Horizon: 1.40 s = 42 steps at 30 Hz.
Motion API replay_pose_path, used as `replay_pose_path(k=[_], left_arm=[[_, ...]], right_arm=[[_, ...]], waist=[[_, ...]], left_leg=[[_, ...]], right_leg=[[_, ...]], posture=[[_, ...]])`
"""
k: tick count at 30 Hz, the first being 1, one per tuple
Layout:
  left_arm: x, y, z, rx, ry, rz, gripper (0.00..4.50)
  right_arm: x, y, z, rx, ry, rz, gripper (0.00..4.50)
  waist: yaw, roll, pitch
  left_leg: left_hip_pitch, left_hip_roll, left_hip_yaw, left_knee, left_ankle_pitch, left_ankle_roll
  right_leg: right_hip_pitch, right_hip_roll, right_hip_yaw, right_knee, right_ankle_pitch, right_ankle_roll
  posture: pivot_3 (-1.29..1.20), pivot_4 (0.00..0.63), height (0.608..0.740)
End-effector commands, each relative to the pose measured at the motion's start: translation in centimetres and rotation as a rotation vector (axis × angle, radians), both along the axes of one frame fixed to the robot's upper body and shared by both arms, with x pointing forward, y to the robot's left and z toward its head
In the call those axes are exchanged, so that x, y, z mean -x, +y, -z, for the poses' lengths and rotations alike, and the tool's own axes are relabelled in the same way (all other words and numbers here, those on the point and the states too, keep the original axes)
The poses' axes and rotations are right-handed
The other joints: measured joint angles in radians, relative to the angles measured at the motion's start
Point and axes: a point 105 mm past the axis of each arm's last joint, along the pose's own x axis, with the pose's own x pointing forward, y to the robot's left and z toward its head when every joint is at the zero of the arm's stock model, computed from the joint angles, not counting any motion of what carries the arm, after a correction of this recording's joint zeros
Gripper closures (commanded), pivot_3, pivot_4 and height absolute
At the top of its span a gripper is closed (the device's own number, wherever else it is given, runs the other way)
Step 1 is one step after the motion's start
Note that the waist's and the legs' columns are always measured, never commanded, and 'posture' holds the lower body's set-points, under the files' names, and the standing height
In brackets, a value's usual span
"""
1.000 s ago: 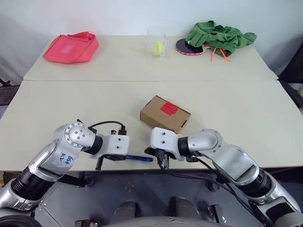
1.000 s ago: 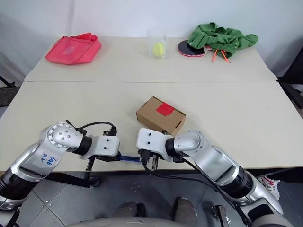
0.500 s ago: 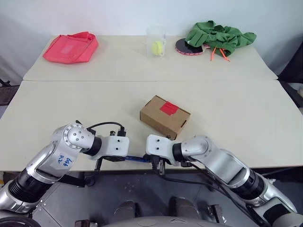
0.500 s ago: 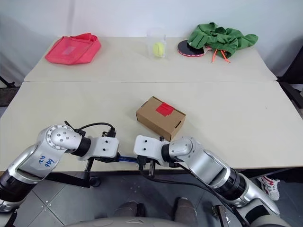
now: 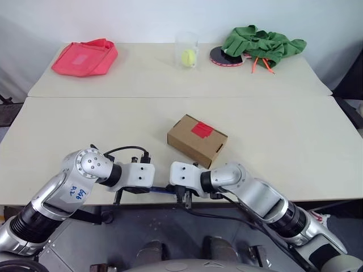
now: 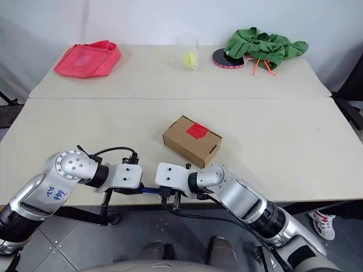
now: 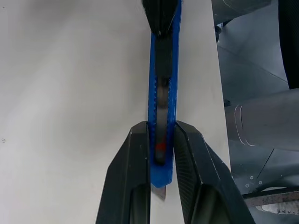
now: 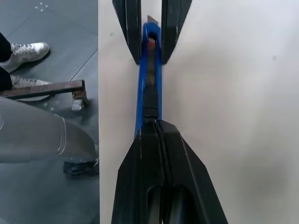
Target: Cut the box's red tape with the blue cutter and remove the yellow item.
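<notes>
Blue cutter (image 7: 162,93) lay gripped between the left gripper's (image 7: 161,140) narrowly parted fingers at the table's (image 5: 85,124) near edge while the right gripper (image 8: 154,128), fully shut, had slid in to press on its slider, suggesting blade extension, with the box (image 5: 197,140) and red tape (image 5: 202,130) beyond both, untouched.

You have wide bare table (image 5: 295,147) on every side of the box (image 5: 197,140) — nothing stands near it to block a reach from left, right or behind. In front it is tighter: both grippers meet at the near edge, the left gripper (image 5: 148,190) clamped on the cutter (image 5: 165,190) and the right gripper shut and pressed against it. The far table holds the clutter — red bag (image 5: 85,56), cup (image 5: 188,50), green cloth (image 5: 262,43) — well apart from the box.
</notes>
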Motion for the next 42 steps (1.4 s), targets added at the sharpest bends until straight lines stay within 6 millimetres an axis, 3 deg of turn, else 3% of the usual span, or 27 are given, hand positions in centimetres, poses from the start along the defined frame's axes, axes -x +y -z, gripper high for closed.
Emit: replay_pose_path(k=[1,15,22,26,31,37,40,42], left_arm=[[0.5,0.6,1.8,-0.042,0.071,-0.027,4.11],[0.2,0.5,1.7,-0.036,0.063,-0.032,4.11],[-0.9,0.7,1.2,0.014,0.001,-0.097,4.11],[-2.7,0.8,-0.2,0.136,-0.112,-0.167,4.11],[-3.4,1.2,-1.3,0.200,-0.185,-0.169,4.11],[-5.5,1.9,-4.8,0.308,-0.395,-0.158,4.11],[-6.3,2.0,-6.3,0.351,-0.477,-0.142,4.11],[-7.0,1.4,-8.5,0.479,-0.535,-0.155,4.11]], right_arm=[[0.2,0.4,0.7,0.014,0.012,-0.019,4.47],[-0.2,1.6,0.3,-0.014,-0.003,-0.031,4.47],[-0.9,-0.1,-3.4,-0.121,-0.043,0.029,4.47],[0.5,-4.6,-7.2,-0.193,0.067,0.085,3.63],[0.1,-7.2,-10.8,-0.253,0.057,0.168,1.98],[-1.7,-11.2,-14.0,-0.273,0.022,0.319,0.03],[-2.7,-12.5,-15.1,-0.273,0.000,0.366,0.03],[-3.6,-12.9,-15.5,-0.249,-0.028,0.401,0.03]], waist=[[0.000,0.000,0.000],[-0.001,0.001,0.000],[0.006,0.001,0.000],[0.026,0.001,0.000],[0.020,0.000,0.000],[0.017,0.000,0.000],[0.018,-0.001,0.001],[0.018,-0.001,0.001]], left_leg=[[0.000,0.000,0.000,0.000,0.000,0.000],[0.000,0.000,0.000,0.000,0.000,-0.001],[0.000,0.000,0.000,0.000,0.000,0.000],[-0.002,0.003,-0.002,0.001,0.001,0.002],[-0.002,0.005,-0.001,0.001,0.001,0.002],[-0.007,0.004,0.000,0.000,0.000,0.001],[-0.010,-0.001,0.000,0.000,0.000,0.001],[-0.011,-0.001,0.001,0.000,0.000,0.001]], right_leg=[[0.000,0.000,0.000,0.000,0.000,0.000],[0.000,0.000,0.000,0.001,0.000,0.000],[0.000,0.000,0.000,0.000,0.000,0.000],[0.001,-0.002,0.001,-0.003,0.000,0.000],[0.000,-0.001,0.000,-0.003,0.000,-0.001],[-0.008,-0.001,0.001,0.000,0.000,0.000],[-0.010,-0.001,0.000,-0.001,0.000,0.000],[-0.011,-0.001,0.000,-0.001,0.001,0.000]], posture=[[0.00,0.150,0.740],[0.00,0.150,0.740],[0.00,0.150,0.740],[0.00,0.150,0.740],[0.00,0.150,0.740],[0.00,0.150,0.740],[0.00,0.150,0.740],[0.00,0.150,0.740]])
